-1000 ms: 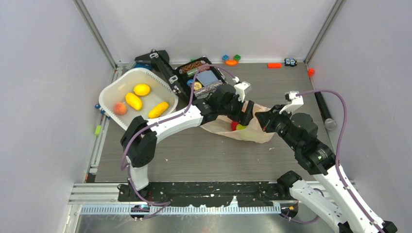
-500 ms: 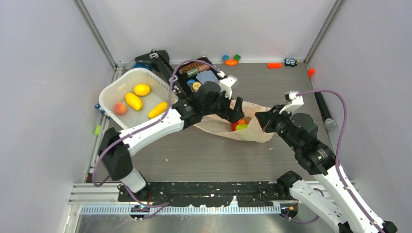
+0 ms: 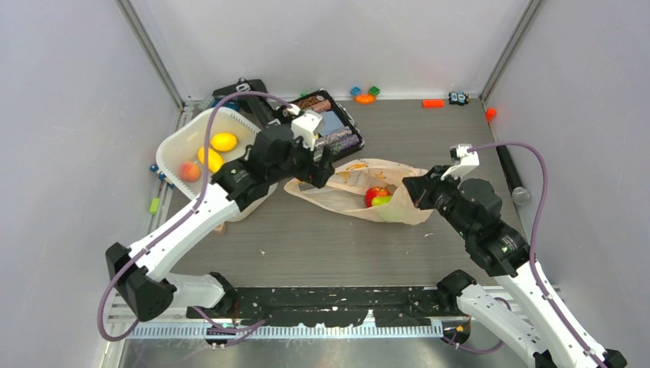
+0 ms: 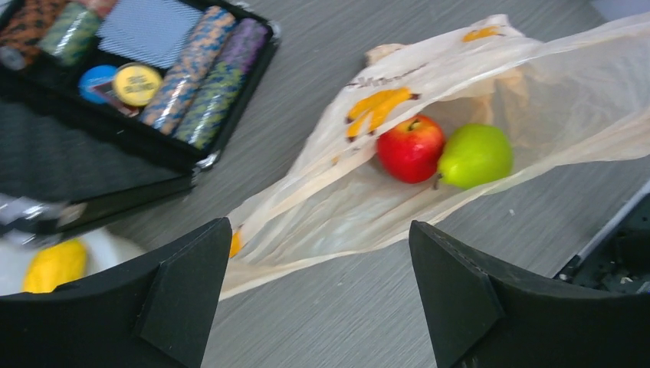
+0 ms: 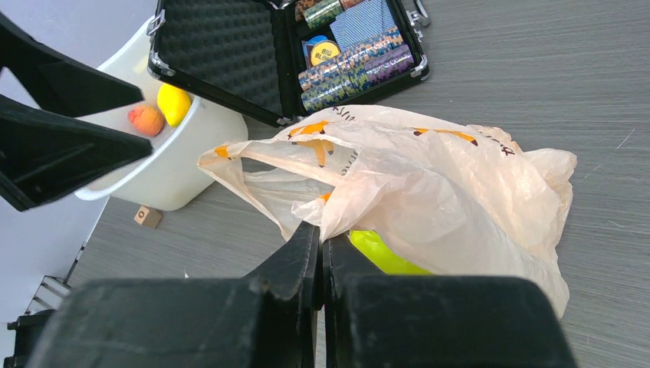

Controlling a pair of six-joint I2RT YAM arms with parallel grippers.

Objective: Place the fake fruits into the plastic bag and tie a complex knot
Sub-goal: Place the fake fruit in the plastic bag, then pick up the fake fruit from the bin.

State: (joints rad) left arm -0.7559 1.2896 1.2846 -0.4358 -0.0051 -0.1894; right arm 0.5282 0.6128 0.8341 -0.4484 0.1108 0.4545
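1. The desk (image 3: pixel 322 245) is grey and wood-grained and carries all the items.
2. The left arm (image 3: pixel 192 222) reaches across the near right edge of the white tub (image 3: pixel 178 146). The right arm (image 3: pixel 490 230) reaches in from the right side of the desk.
3. The white tub stands at the far left of the desk. The open black case (image 3: pixel 329 130) of poker chips lies just beside it on the right.
4. The plastic bag (image 3: pixel 345 195) lies crumpled on the middle of the desk, in front of the case. Its mouth faces left.
5. Left jaws: spread wide and empty. They hang above the desk between the tub and the bag mouth, clear of the film.
6. Right jaws: closed flat on a fold of the bag's right end, lifting that fold off the desk.
7. The red apple (image 4: pixel 410 147) and the green pear (image 4: pixel 475 155) lie inside the bag, touching each other.
8. Three yellow fruits (image 3: pixel 224 141) and an orange-pink fruit (image 3: pixel 189 170) lie in the tub.
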